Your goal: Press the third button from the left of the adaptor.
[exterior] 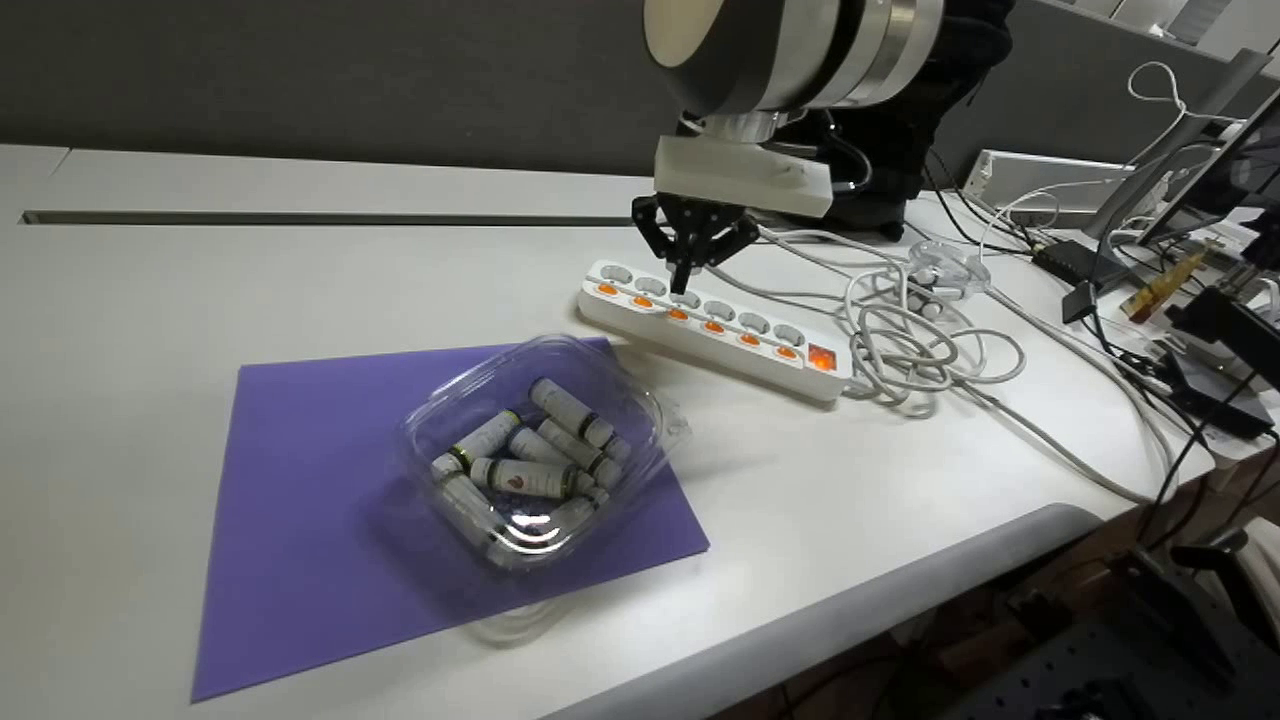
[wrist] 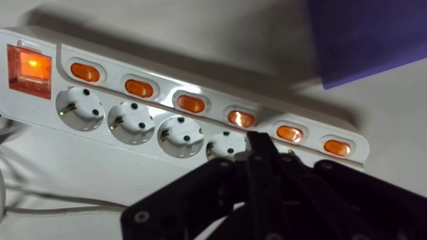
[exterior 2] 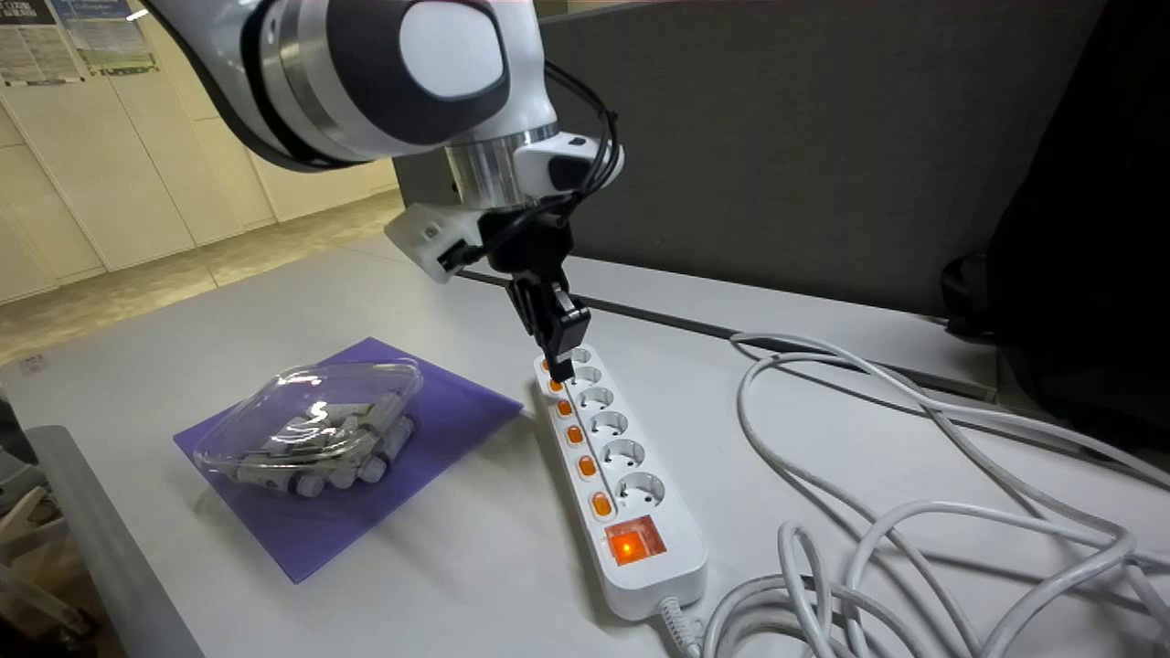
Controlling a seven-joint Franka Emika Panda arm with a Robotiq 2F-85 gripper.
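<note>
The adaptor [exterior: 700,345] is a white power strip with a row of orange buttons, a row of round sockets and a lit orange-red switch [exterior: 822,358] at one end. It also shows in an exterior view [exterior 2: 658,576] and the wrist view [wrist: 20,106]. The third button from the left [exterior: 677,314] in that exterior view appears third from the right in the wrist view [wrist: 241,118]. My gripper [exterior: 681,282] is shut and empty, pointing down over the strip. In the wrist view its tips [wrist: 259,136] lie beside this button, towards the sockets. I cannot tell whether they touch.
A clear plastic box [exterior: 660,425] of small white-labelled bottles stands on a purple sheet [exterior: 310,560]. White cables [exterior 2: 850,503] lie coiled near the strip's switch end. A dark partition [exterior 2: 777,164] runs behind the table.
</note>
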